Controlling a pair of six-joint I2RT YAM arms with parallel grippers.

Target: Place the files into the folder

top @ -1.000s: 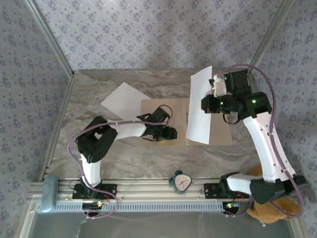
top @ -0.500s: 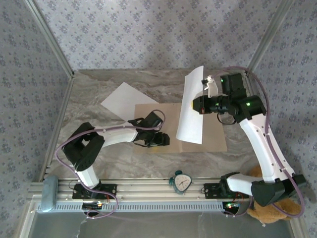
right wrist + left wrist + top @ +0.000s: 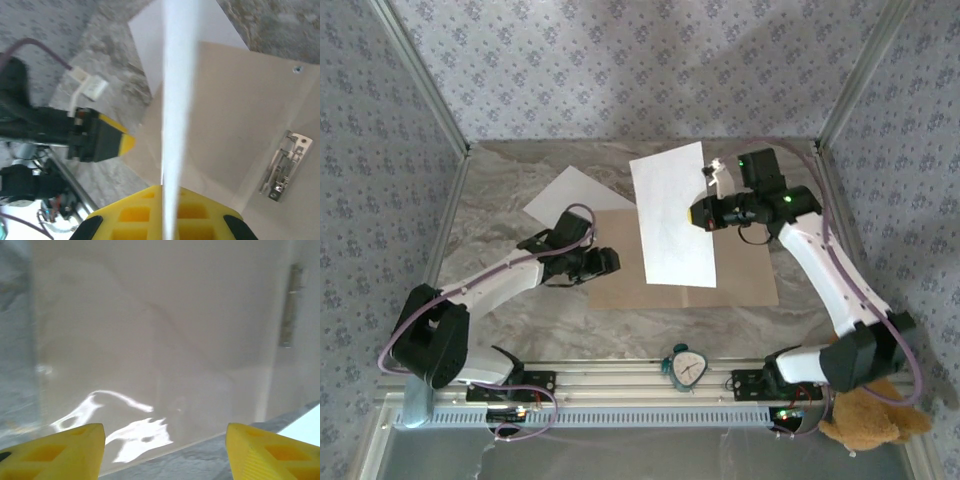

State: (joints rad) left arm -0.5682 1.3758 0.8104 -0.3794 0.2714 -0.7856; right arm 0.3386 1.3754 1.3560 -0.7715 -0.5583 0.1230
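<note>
The folder [image 3: 745, 272], flat tan cardboard, lies open on the marbled table [image 3: 510, 215]. The held sheet [image 3: 672, 215], thin white paper, hangs over the folder's middle. The second sheet [image 3: 565, 200] lies flat by its far-left corner. Your right gripper [image 3: 702, 215] pinches the held sheet's right edge. The right wrist view alone shows that sheet edge-on, with the metal clip [image 3: 284, 166] beside it. Your left gripper [image 3: 608, 263], fingertips [image 3: 75, 450] spread and empty, sits at the folder's left edge. Since a second ago, the held sheet has swung leftward and the left gripper has drawn back.
</note>
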